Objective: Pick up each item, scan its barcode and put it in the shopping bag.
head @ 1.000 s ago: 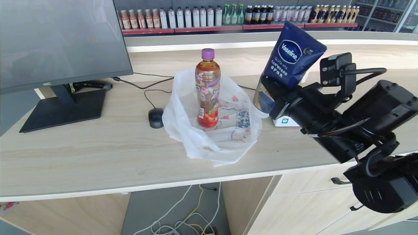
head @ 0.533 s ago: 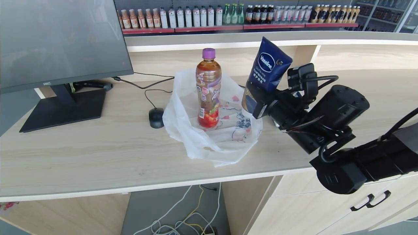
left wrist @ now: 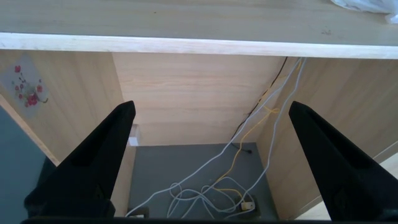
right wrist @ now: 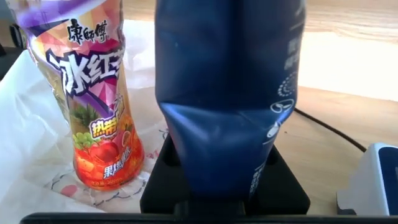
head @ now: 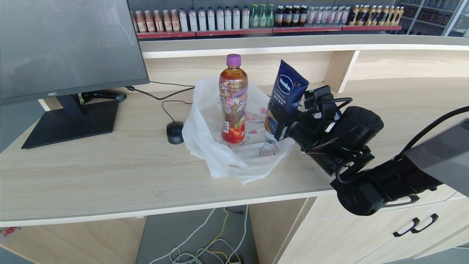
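My right gripper (head: 284, 128) is shut on the lower end of a dark blue lotion tube (head: 285, 93), held upright over the right side of the white plastic shopping bag (head: 234, 154) on the counter. The right wrist view has the lotion tube (right wrist: 230, 93) up close, its lower end squeezed between the gripper's pads. A tea bottle (head: 233, 99) with a purple cap stands upright on the opened bag, just left of the tube; this bottle (right wrist: 93, 93) is also in the right wrist view. My left gripper (left wrist: 208, 162) is open above and in front of the counter edge, facing the cables under the desk.
A monitor (head: 66, 47) on a black stand fills the counter's left. A black mouse (head: 175, 132) lies left of the bag, its cable running back. A white device (right wrist: 373, 180) sits right of the bag. Shelves of bottles (head: 263, 16) line the back.
My right arm has carried the lotion tube left and down, from above the counter's right side to just over the bag beside the bottle. The bottle and bag stayed put.
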Available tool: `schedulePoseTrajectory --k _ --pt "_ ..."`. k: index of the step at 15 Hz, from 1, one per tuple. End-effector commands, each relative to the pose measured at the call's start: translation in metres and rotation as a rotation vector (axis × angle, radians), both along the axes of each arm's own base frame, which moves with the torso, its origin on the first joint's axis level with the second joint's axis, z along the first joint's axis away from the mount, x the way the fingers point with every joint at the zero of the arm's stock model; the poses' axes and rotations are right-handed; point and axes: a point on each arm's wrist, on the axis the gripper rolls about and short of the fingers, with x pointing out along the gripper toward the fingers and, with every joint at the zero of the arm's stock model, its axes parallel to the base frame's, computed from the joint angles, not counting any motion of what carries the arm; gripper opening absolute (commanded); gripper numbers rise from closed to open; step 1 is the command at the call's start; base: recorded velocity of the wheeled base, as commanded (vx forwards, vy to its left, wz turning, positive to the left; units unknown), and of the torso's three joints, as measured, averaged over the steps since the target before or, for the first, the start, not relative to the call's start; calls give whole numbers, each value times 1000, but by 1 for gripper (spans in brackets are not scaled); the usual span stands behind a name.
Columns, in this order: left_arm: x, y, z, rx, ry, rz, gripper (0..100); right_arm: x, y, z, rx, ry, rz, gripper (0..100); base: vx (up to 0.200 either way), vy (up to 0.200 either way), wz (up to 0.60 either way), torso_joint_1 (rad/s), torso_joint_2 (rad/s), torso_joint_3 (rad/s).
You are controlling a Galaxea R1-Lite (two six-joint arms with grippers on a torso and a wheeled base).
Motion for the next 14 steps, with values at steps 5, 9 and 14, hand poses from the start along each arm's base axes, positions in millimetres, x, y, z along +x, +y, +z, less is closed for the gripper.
schedulePoseTrajectory --k 5,9,14 --pt "0 0 0 -1 0 1 100 11 6 0 11 -21 0 0 0 0 0 0 0 0" --pt "0 0 0 -1 0 1 100 6 26 -19 -13 22 47 0 0 0 0 0 0 0" --pt "0 0 0 1 0 0 100 10 30 -29 -25 44 49 0 0 0 0 0 0 0"
